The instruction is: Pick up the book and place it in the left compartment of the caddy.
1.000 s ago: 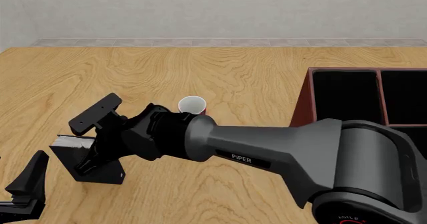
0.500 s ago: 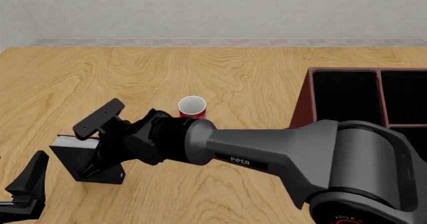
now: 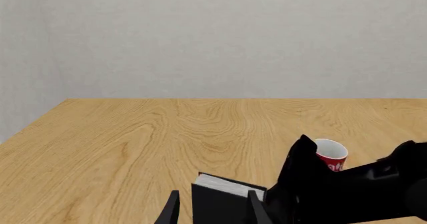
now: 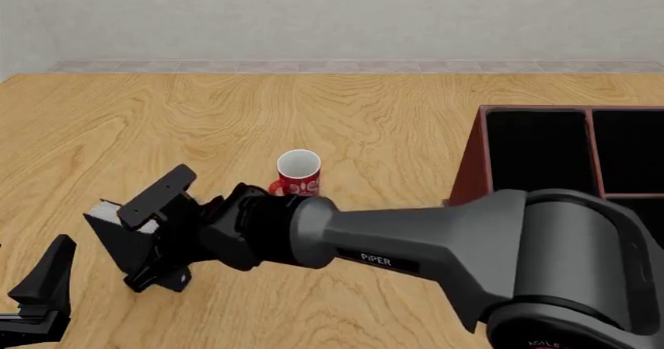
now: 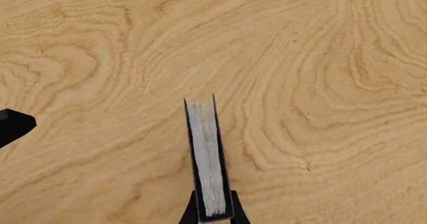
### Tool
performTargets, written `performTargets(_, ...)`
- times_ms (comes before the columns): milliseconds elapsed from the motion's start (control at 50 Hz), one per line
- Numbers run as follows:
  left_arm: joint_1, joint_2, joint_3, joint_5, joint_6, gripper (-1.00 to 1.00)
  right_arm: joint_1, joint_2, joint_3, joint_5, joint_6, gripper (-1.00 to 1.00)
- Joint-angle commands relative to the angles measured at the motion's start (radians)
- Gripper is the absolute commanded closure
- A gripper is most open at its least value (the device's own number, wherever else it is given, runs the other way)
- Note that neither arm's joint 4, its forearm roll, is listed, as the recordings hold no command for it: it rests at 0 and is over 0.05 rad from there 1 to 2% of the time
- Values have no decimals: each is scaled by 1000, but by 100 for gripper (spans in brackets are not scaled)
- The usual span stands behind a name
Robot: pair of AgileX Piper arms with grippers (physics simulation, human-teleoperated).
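Right hand: clenched on the book, fingers pinching both covers near one end, page edge running straight out between them in the right wrist view
Why this hold: grip across the thin dimension lets the book hang edge-on, probably so it can drop into a narrow slot
Book place: well to the left of the caddy, nearer than the red mug, tilted, lower corner at or just off the bench, cannot tell which
Left hand: idle at the near left corner, well left of the caddy; fingers stand apart with nothing gripped, so released
Left wrist view: book sits just ahead of those fingers, right arm crossing beside it
Left compartment: black-lined, nothing in it, book not there yet
Change vs earlier: book has tipped from standing square to leaning, right hand rotated and dropped a little toward camera, more of the mug now uncovered
Unchanged: left hand, mug, caddy all where they were
Step judged: grasp done, lift starting, carry to caddy left to do
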Motion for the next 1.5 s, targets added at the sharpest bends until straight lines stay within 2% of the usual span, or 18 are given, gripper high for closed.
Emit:
performTargets(20,0,0,0,0,0,-100,1,-21,32,-47,6,100)
performTargets(340,0,0,0,0,0,-100,-52,-41,8,-90,-64,100)
performTargets(920,0,0,0,0,0,-100,-114,-93,-85,-11,-10,100)
performTargets(1500,0,0,0,0,0,-100,-107,-323,125,-52,10,100)
